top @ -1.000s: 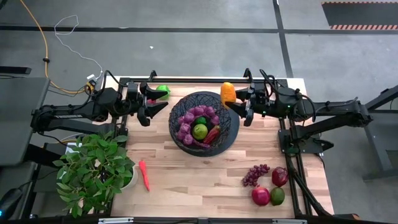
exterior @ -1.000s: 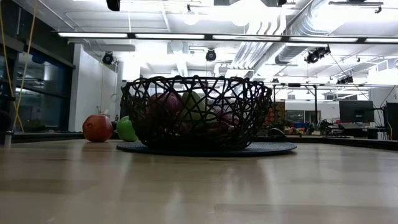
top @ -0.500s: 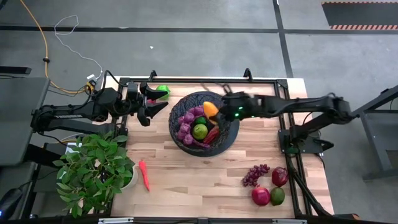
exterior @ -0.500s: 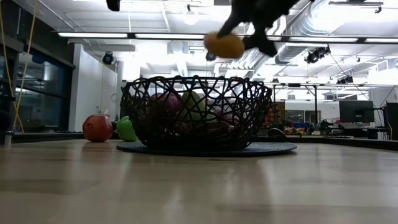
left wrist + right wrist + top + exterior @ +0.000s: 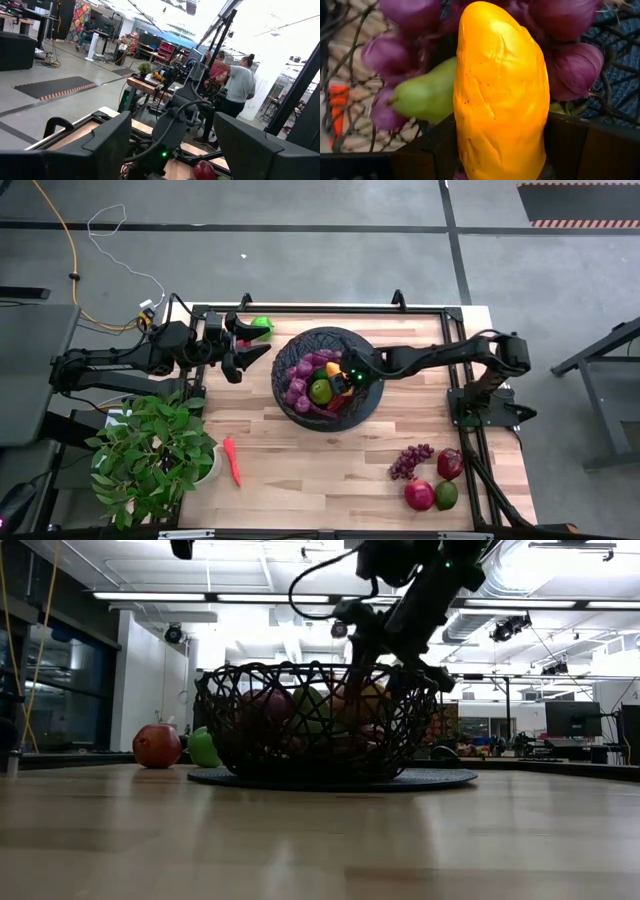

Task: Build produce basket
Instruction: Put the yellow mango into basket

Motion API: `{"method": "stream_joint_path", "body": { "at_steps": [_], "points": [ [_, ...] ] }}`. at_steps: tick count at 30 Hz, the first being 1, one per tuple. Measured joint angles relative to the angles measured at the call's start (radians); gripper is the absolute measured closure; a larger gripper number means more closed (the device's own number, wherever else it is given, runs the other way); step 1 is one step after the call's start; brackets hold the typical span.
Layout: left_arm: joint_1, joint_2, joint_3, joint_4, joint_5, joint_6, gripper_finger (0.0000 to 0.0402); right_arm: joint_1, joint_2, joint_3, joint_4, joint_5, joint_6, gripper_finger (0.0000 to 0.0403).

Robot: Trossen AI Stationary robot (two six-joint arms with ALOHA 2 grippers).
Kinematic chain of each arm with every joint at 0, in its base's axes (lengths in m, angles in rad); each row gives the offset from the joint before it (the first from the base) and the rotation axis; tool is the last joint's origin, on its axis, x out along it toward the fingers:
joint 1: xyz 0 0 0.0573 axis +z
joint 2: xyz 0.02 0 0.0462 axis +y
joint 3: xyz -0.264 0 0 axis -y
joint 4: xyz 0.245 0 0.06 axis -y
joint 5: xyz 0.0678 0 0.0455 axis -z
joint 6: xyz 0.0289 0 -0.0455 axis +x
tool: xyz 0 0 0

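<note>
The black mesh basket (image 5: 300, 340) stands at the table's far middle and also shows in the low view (image 5: 300, 755). It holds purple onions, a green fruit (image 5: 321, 391) and a red pepper (image 5: 344, 396). My right gripper (image 5: 342, 376) reaches down into the basket, shut on the yellow-orange mango (image 5: 502, 90). My left gripper (image 5: 256, 348) waits open and empty just left of the basket. On the table lie a slim red-orange pepper (image 5: 232, 462), a grape bunch (image 5: 410, 461), two red fruits (image 5: 450, 464) and a green fruit (image 5: 446, 495). My right gripper pinches the mango between its two fingers (image 5: 432, 147), on the two sides of the end nearest the wrist (image 5: 495, 150). The mango's length sticks out ahead of the fingers. They come slanting down from the table's right. The mango (image 5: 360, 700) is inside the basket's rim, above the onions and green fruit; whether it rests on them I cannot tell.
A leafy potted plant (image 5: 155, 455) stands at the near left corner. A small green thing (image 5: 262, 325) lies at the far edge by my left gripper. Bare wood lies between the basket and the near edge. People stand in the room beyond the table.
My right gripper has carried the mango from beside the basket's far right rim toward the table's left, over the rim, then tipped down into the basket. The mango is now below the rim among the fruit.
</note>
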Motion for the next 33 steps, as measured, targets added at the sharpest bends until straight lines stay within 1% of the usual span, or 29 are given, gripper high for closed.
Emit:
{"method": "stream_joint_path", "body": {
  "at_steps": [8,16,18,22,26,29,33],
  "points": [
    [0.0,0.0,0.0,-0.008,0.001,0.0,0.0131,0.0,0.011,0.001,-0.01,0.076,0.105,0.0189],
    [0.0,0.0,0.0,-0.008,0.001,0.0,0.0131,0.0,0.011,0.001,-0.007,0.057,0.106,0.0189],
    [0.0,0.0,0.0,-0.008,0.001,0.0,0.0131,0.0,0.011,0.001,-0.005,0.036,0.104,0.0189],
    [0.0,0.0,0.0,-0.008,0.001,0.0,0.0131,0.0,0.011,0.0,-0.003,0.034,0.074,0.0189],
    [0.0,0.0,0.0,-0.008,0.001,0.0,0.0131,0.0,0.011,0.001,-0.003,0.037,0.08,0.0188],
    [0.0,0.0,0.0,-0.008,0.001,0.0,0.0131,0.0,0.011,0.001,-0.005,0.041,0.085,0.0174],
    [0.0,0.0,0.0,-0.008,0.001,0.0,0.0131,0.0,0.011,0.0,-0.013,0.06,0.104,0.014]
  ]
}}
